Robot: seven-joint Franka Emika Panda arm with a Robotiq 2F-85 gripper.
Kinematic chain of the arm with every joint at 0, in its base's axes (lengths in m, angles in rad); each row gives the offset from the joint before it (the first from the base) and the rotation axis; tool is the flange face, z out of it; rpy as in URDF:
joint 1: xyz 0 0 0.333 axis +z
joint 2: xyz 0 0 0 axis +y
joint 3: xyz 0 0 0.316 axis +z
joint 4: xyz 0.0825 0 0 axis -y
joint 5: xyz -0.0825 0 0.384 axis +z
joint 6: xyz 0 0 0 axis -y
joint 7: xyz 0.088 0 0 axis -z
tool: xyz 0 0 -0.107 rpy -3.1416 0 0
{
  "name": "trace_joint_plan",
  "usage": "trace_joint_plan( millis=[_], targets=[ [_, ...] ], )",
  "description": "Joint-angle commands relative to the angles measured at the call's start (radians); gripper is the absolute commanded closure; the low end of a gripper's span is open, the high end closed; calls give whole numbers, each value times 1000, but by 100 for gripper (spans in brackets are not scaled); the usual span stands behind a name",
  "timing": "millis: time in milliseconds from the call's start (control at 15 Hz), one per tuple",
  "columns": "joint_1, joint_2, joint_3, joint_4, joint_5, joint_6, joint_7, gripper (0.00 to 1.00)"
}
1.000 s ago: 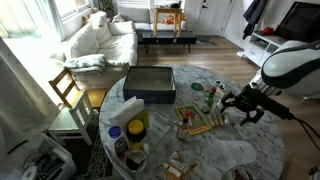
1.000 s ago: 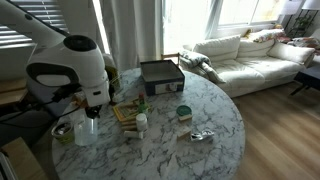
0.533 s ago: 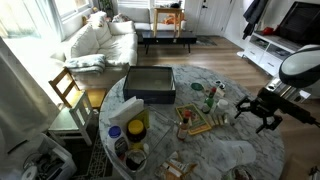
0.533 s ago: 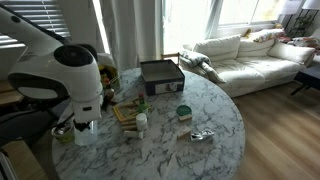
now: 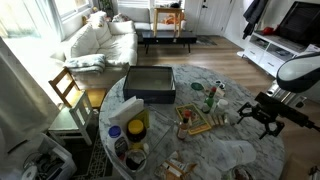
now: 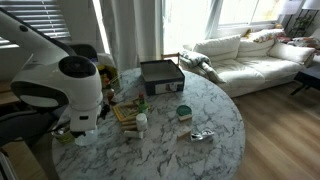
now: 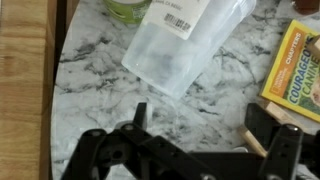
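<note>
The fingers (image 7: 139,118) stand spread wide, holding nothing, above the marble table (image 7: 85,85). A clear plastic tub (image 7: 185,45) lies just ahead of them; a book (image 7: 296,60) off to one side.

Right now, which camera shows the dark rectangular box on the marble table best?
An exterior view looking down on the dark rectangular box is best: its whole rim and inside show. A lower exterior view shows the box whole too, but less of its inside. The wrist view does not show it.
</note>
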Motion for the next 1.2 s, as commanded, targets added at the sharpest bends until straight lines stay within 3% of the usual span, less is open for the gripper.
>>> trace_joint_plan(
  millis=[0, 667, 1133],
  targets=[
    [-17, 46, -15, 0, -13, -31, 76, 0],
    [-11, 122, -41, 0, 59, -105, 196, 0],
    [-2, 151, -38, 0, 176, -155, 206, 0]
  ],
)
